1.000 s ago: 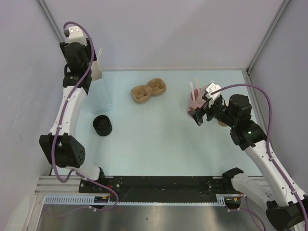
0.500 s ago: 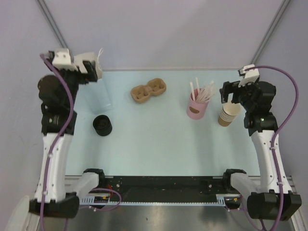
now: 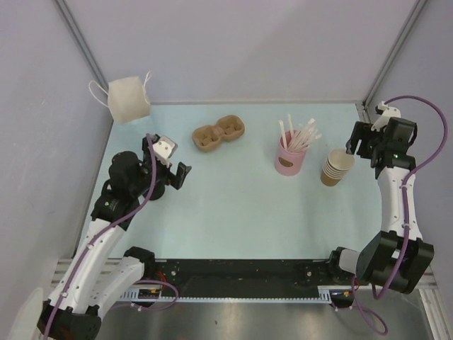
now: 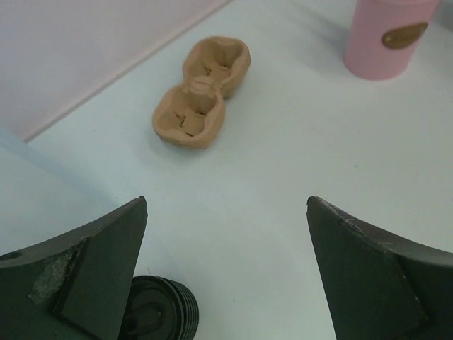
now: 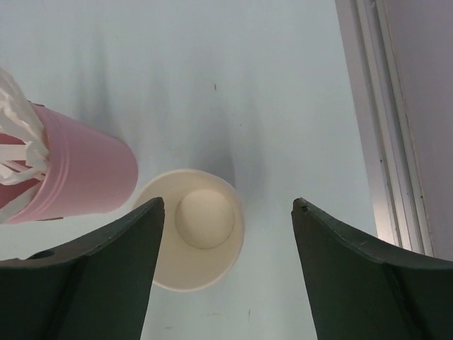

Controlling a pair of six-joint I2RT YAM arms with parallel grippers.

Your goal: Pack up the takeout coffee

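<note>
The black lids [image 4: 159, 319] sat at the desk's [image 3: 233, 205] left side, just below and between the left gripper's [image 4: 226, 205] wide jaws, partly hidden by one of them. A stack of tan cups [image 5: 198, 241] with a cream inside stood at the right, directly under the right gripper [image 5: 228, 205], whose jaws were also spread wide and held nothing. Just beside the stack stood a pink cup of straws [image 3: 289, 161], and a brown carrier [image 3: 219, 134] lay farther back.

Pink straw cup [image 3: 289, 161] just beside cup stack [image 3: 335, 168]
</note>
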